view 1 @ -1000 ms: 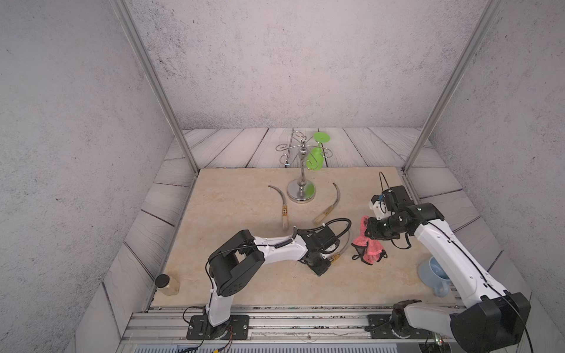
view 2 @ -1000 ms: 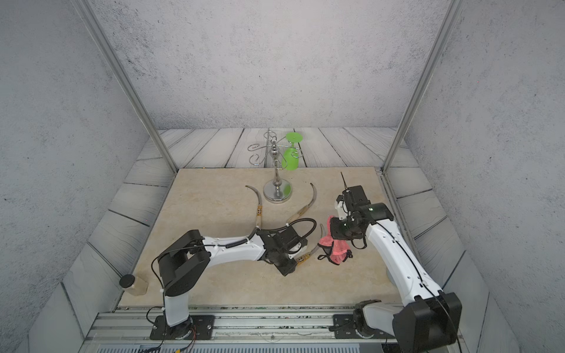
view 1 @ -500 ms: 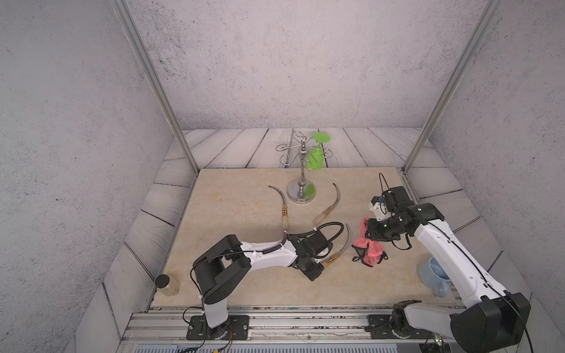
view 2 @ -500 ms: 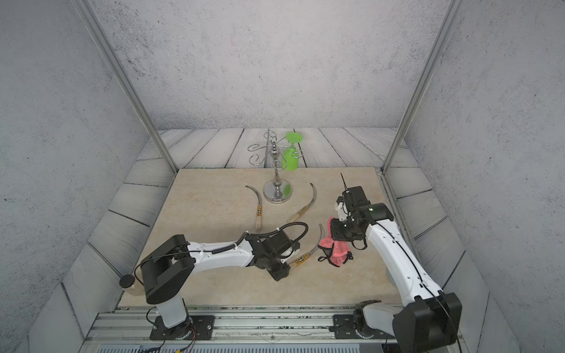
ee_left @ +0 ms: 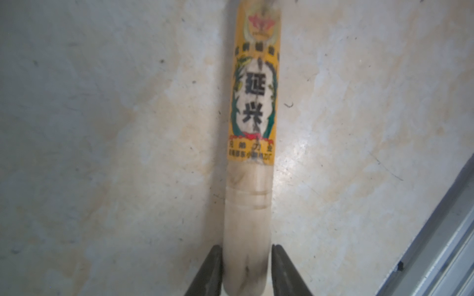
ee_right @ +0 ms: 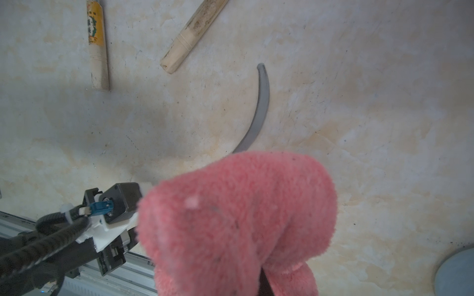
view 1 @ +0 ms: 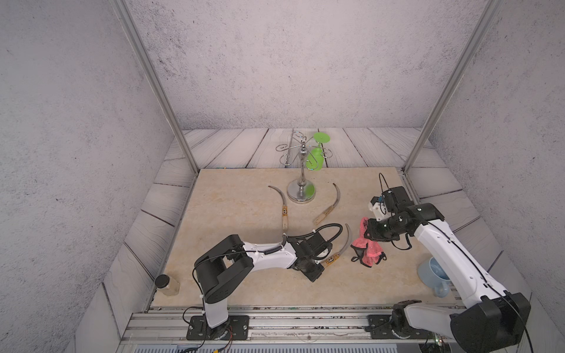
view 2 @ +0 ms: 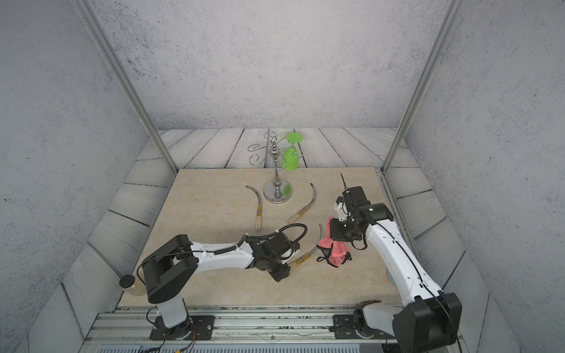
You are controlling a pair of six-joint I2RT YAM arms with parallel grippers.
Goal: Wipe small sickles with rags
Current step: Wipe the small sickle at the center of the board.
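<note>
Sickle lies flat, butt clamped in left gripper, blade curving diagonally rearward, tip far; right gripper clutches pink rag.

The yellow label on the near sickle handle shows two large black characters, 延兴, on a white oval. Its smaller lines are too blurred to read. The second label, on the far left sickle, is illegible.
</note>
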